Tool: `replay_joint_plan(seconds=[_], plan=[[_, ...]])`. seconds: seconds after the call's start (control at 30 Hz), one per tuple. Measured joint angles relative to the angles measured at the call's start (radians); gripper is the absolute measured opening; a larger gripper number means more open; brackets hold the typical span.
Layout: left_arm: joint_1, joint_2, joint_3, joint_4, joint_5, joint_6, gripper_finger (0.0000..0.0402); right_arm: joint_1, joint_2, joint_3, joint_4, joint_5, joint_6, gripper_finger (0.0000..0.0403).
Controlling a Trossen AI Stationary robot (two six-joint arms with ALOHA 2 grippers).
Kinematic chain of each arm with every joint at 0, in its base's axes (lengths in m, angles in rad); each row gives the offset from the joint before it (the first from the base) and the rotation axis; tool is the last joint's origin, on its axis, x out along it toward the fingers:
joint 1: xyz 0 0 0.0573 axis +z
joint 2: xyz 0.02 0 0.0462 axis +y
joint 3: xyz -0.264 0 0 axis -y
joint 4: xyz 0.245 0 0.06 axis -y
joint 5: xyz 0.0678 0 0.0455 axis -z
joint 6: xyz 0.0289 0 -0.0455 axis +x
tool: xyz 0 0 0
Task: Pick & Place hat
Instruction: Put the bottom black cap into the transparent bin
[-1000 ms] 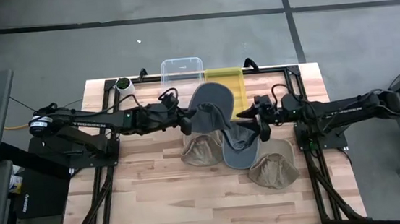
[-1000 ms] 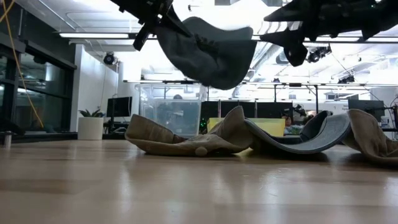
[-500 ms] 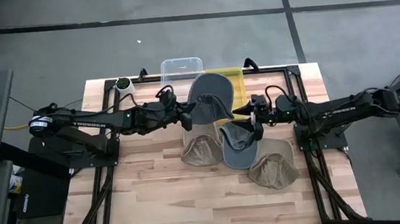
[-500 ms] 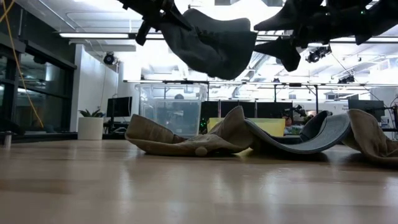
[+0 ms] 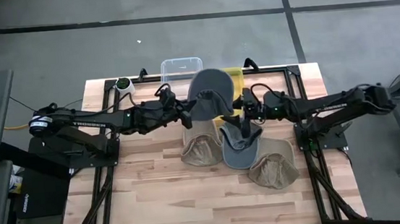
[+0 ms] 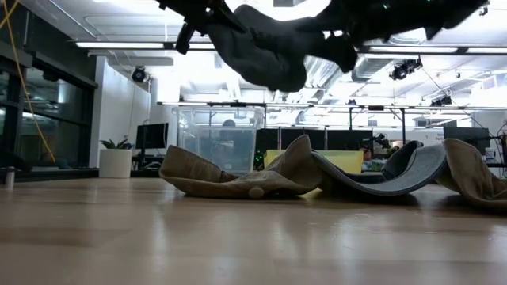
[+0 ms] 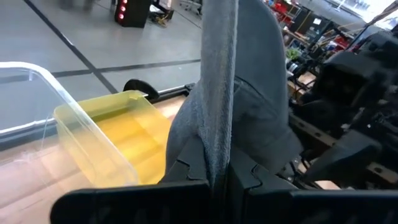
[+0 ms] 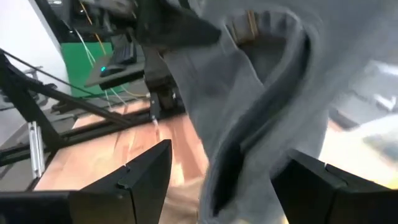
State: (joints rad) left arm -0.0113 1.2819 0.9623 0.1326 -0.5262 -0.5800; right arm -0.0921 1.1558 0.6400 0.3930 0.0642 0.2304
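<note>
Taking the yellow bin [image 5: 235,80] at the far edge of the surface [image 5: 156,195] as the marker: nearest the viewer, just short of the bin, three hats lie in a loose heap, a tan hat [image 5: 273,171] closest, then a grey hat [image 5: 236,146] and another tan hat [image 5: 202,148] beside it. These look still to be moved.

Beyond them, raised clear of the surface and just beside the bin on its left, hangs the grey hat in hand [image 5: 210,98]. The left gripper [image 5: 186,116] has its jaws closed on the brim, pinching the fabric. The right gripper [image 5: 246,123] sits just in front of the bin with its jaws spread wide, the hanging cloth between them but not clamped.

By my reading the pick is done and the placing is left: the hat is not yet in the yellow bin, nor in the clear bin [image 5: 181,67] alongside it.
</note>
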Motion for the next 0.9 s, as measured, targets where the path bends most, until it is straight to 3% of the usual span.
replay_joint_plan(seconds=[0.33, 0.6, 0.9], plan=[[0.000, 0.000, 0.000, 0.001, 0.002, 0.000, 0.0000, -0.002, 0.040, 0.120, -0.179, 0.095, -0.010, 0.0239], [0.018, 0.000, 0.010, -0.020, 0.005, -0.017, 0.0000, -0.053, 0.037, 0.146, -0.175, 0.069, 0.065, 0.0208], [0.124, 0.000, 0.133, -0.178, 0.085, -0.021, 0.0000, -0.155, 0.047, 0.202, -0.168, 0.028, 0.089, 0.0201]])
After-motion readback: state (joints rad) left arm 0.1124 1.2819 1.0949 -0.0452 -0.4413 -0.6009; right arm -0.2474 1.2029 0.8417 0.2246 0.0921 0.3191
